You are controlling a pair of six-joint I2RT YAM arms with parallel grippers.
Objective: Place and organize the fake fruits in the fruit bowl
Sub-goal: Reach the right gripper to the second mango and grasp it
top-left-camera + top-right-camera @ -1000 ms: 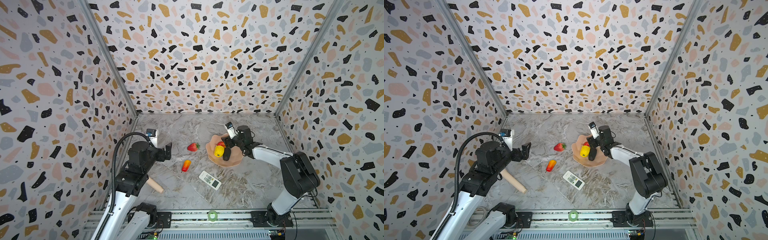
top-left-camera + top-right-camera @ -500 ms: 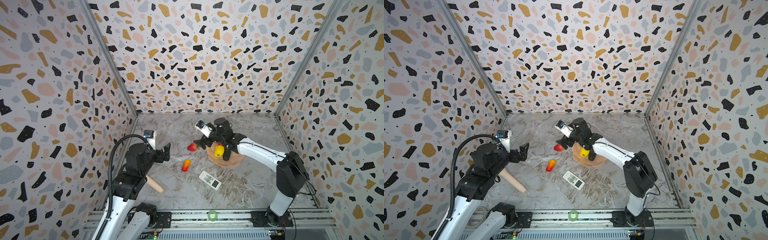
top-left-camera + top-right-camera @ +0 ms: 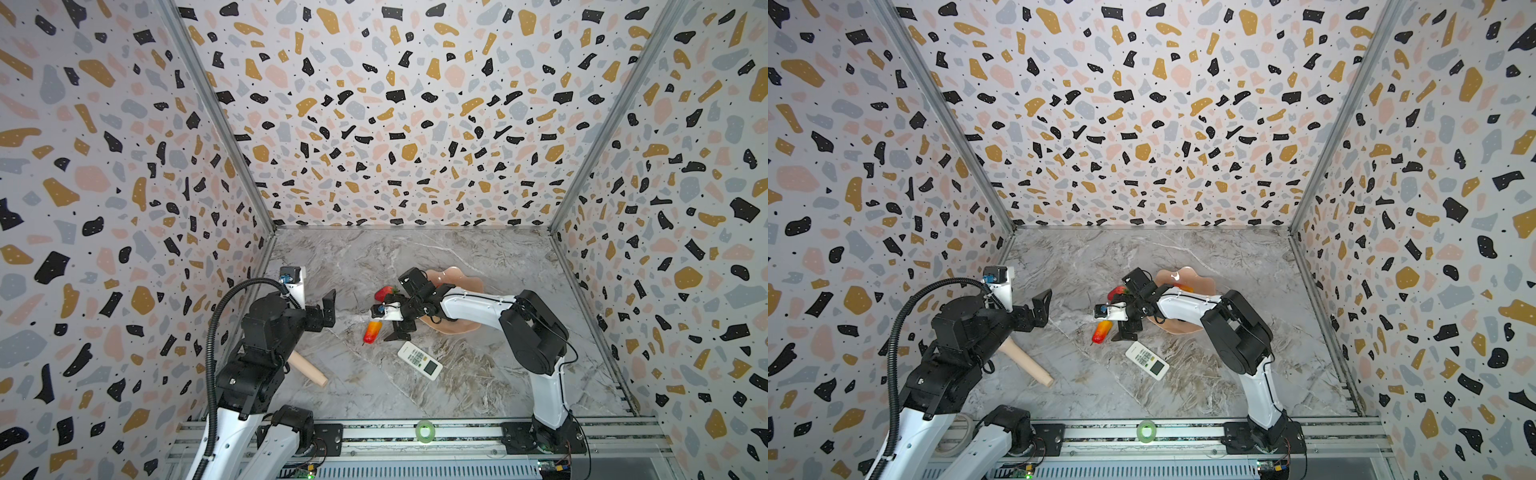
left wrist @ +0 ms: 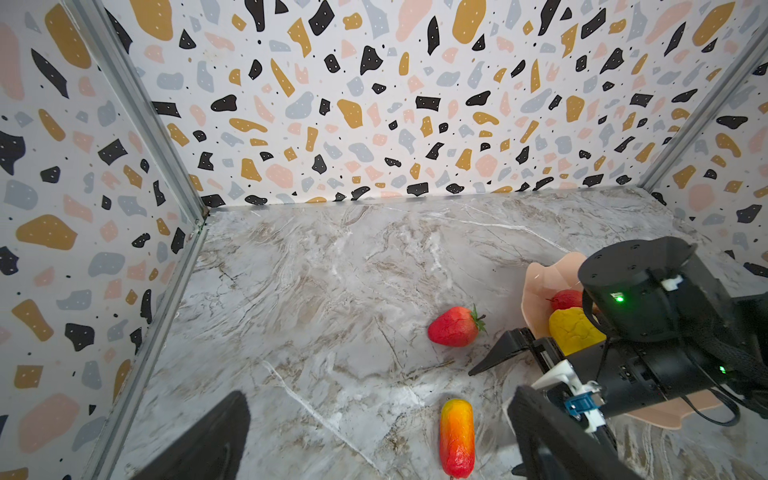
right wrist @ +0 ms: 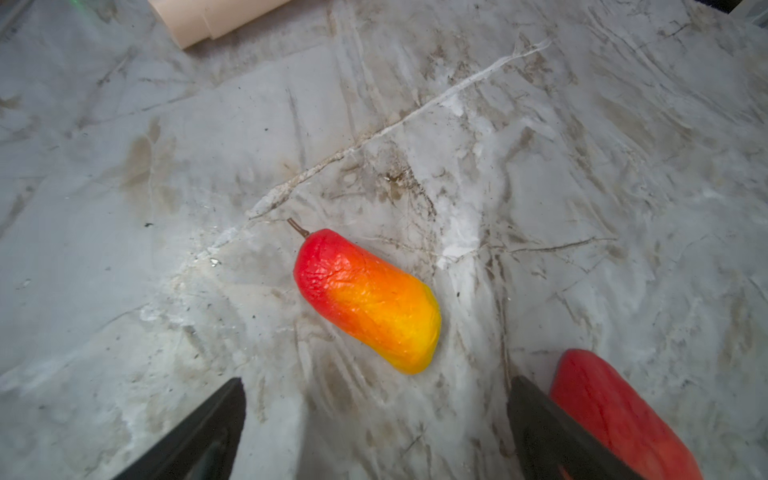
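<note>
Two fruits lie outside the fruit bowl [image 3: 453, 272] on the marble table [image 3: 374, 257]. Seen from above, the strawberry [image 3: 383, 293] sits at the bowl's nine o'clock, just off its rim, and a red-to-yellow mango [image 3: 372, 331] at about eight o'clock. The right gripper [image 5: 376, 382] hangs low by that mango, jaws spread wide and holding nothing. Inside the bowl I can see the lumpy yellow fruit [image 4: 573, 330] and a red fruit [image 4: 566, 299] touching it. The left gripper [image 4: 376, 399], farther out at nine o'clock, is spread wide and empty too. A white remote [image 3: 419, 360] lies at the mango's four o'clock.
</note>
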